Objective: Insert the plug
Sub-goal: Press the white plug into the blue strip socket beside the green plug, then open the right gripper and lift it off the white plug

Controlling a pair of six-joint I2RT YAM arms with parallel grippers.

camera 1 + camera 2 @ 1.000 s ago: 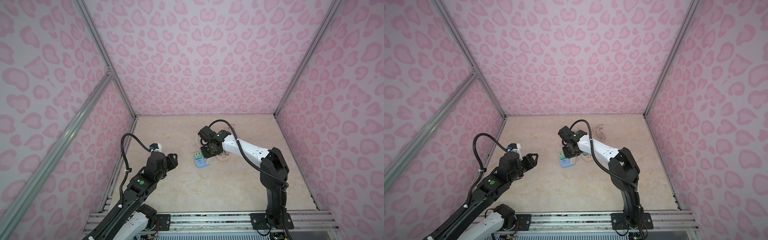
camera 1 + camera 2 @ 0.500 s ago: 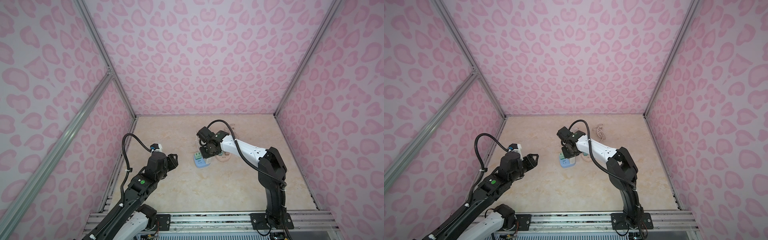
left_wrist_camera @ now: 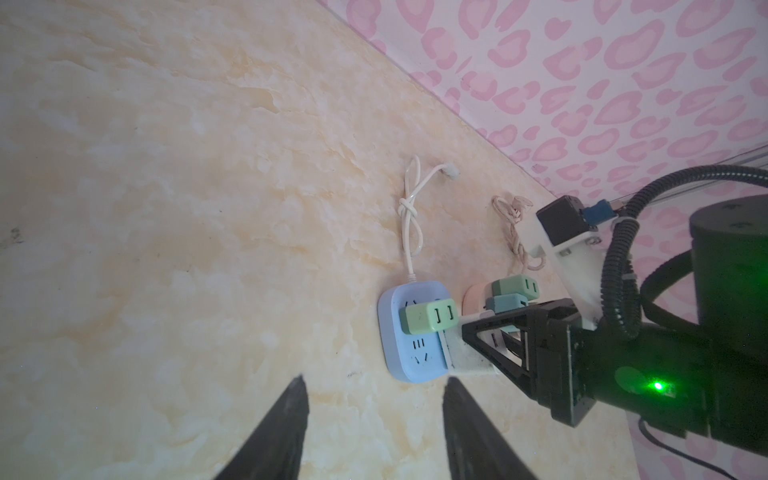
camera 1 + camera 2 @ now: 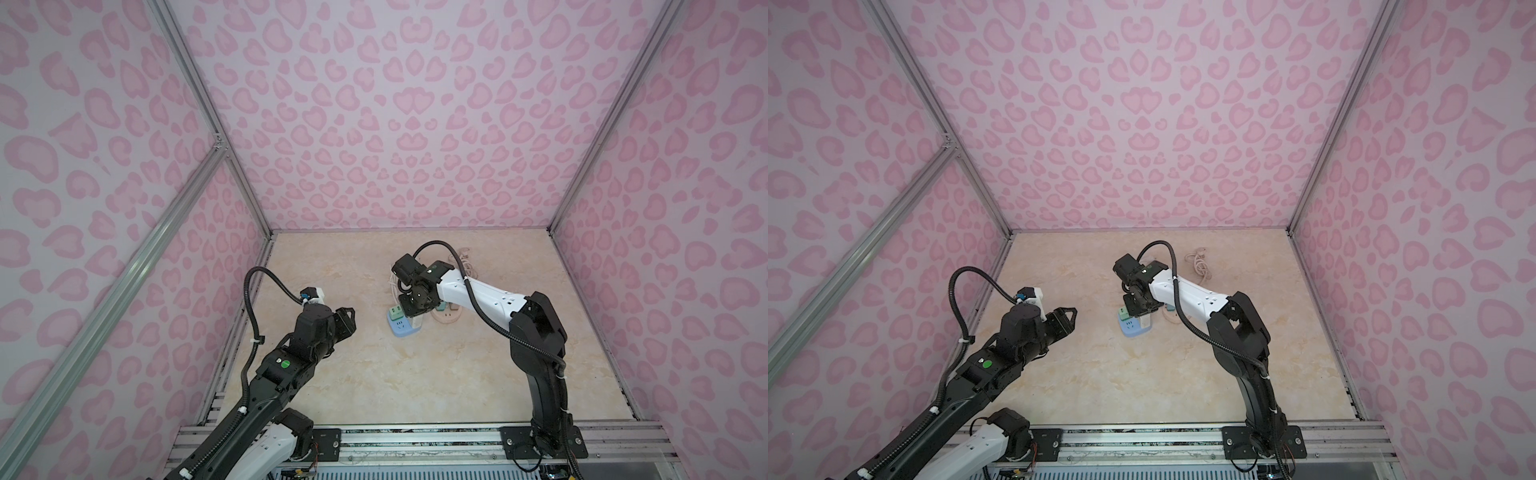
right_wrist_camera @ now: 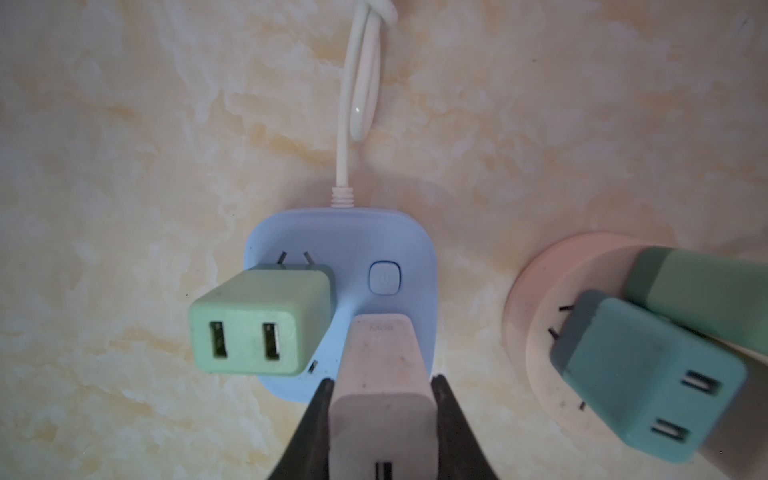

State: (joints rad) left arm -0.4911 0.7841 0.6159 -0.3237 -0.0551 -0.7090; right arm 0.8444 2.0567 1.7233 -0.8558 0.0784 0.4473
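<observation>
Our right claw point(image 5: 382, 380) grips the pink plug point(image 5: 380, 415) at the blue socket point(image 5: 411, 249) ahead. Seating seems unfinished; our left claw point(image 3: 376, 395) hangs open.

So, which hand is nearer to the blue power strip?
Right. The right hand is at the blue power strip, gripping a pale plug; the left hand hangs well apart, open.

In both top views we look steeply down from high over the near edge toward the back wall point(image 4: 395, 124), far enough to hold the whole marbled floor point(image 4: 374, 374). Our left wrist view looks slantwise across that floor at the blue power strip point(image 3: 399, 357). Our right wrist view sits very close above the same strip, behind the pink plug point(image 5: 382, 395); all four views share the strip.
</observation>
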